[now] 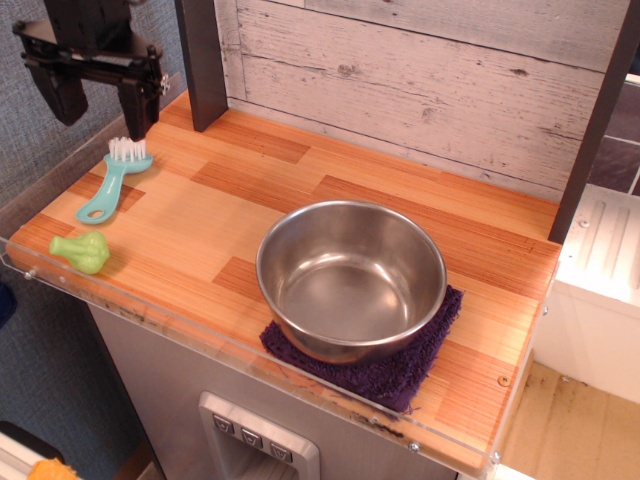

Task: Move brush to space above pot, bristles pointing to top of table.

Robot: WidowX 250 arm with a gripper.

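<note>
The teal brush (113,180) lies flat at the far left of the wooden table (200,215). Its white bristles are at the far end and its looped handle end points toward the front edge. My black gripper (100,118) hangs open and empty just above and behind the bristle end, apart from the brush. The steel pot (350,275) stands empty on a purple cloth (390,370) at the table's front middle, well to the right of the gripper.
A light-green lumpy toy (82,251) lies near the front left corner. A clear plastic edge (150,320) runs along the table's front and right. A dark post (203,60) and a plank wall (420,80) stand behind. A white cabinet (600,290) stands to the right.
</note>
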